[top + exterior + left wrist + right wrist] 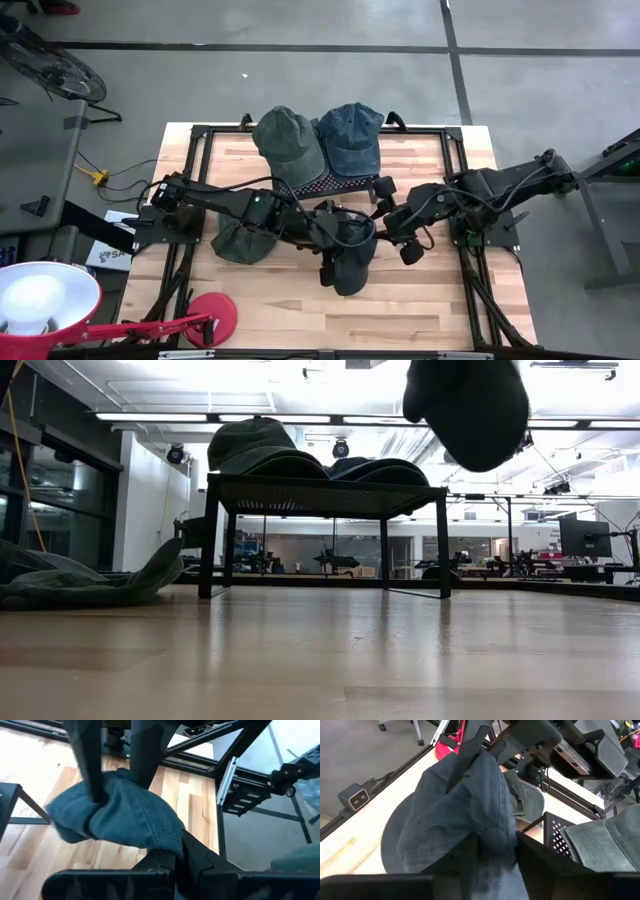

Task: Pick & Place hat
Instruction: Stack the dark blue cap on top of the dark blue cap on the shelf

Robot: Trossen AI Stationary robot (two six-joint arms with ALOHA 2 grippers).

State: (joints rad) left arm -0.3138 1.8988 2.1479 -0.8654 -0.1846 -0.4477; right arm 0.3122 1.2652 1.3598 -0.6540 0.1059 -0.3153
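A dark blue hat [352, 262] hangs in the air between my two grippers at the table's middle. In the low view the hat [465, 410] is well above the table top. My left gripper [335, 245] reaches in from the table's left and is shut on it. My right gripper [383, 228] comes from the right and is still closing on it. A green hat [288, 140] and a blue denim hat [352, 138] lie crown up on a black rack [335, 185] at the far edge. Another green hat [235, 243] lies on the table at the left. My left gripper [177, 852] pinches a stitched fold of the dark blue hat's cloth [161, 836] between its two fingers. The hat is lifted clear of the table and bunches up beyond the fingers. My right gripper [496, 857] has the hat's crown at its top button [495, 839] between its two fingers, coming from the table's right. The brim [400, 845] hangs off to one side, clear of the table.
The black rack [330, 485] stands on thin legs along the far edge. A red desk lamp [205, 318] with a white shade [40, 300] sits at the near left corner. Bare wood [420, 300] lies near the right front.
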